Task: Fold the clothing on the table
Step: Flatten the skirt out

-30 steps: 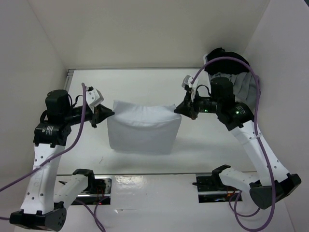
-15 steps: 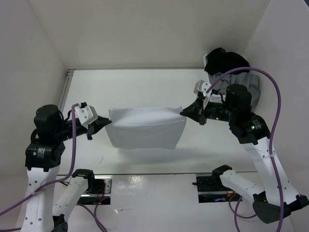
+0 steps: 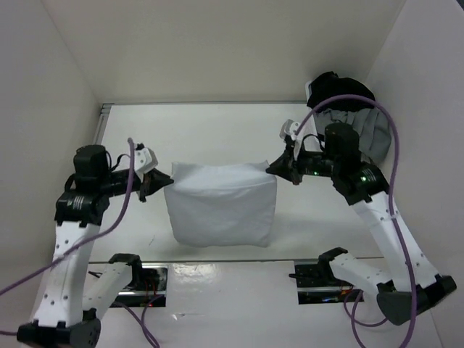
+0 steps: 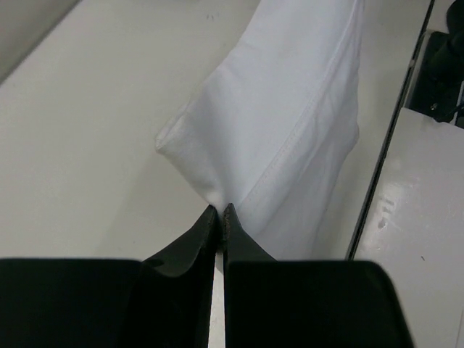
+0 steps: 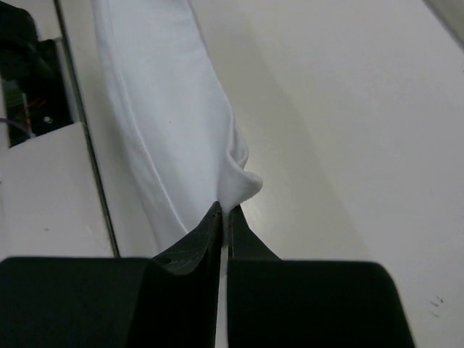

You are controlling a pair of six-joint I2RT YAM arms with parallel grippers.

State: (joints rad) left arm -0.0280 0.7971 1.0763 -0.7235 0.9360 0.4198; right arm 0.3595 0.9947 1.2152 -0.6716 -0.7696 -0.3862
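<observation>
White clothing is hanging above the middle of the table, held up btwn both arms. L gripper is pinching one top corner over the table's left side, fingers clamped on fabric. R gripper is doing likewise over the table's right side.

The white tabletop is smooth, with a thin metal rail along its far-left edge. In its far right corner a grey garment lies heaped, a black garment bunched against it. Whether the clothing over the middle touches the surface cannot be told.
</observation>
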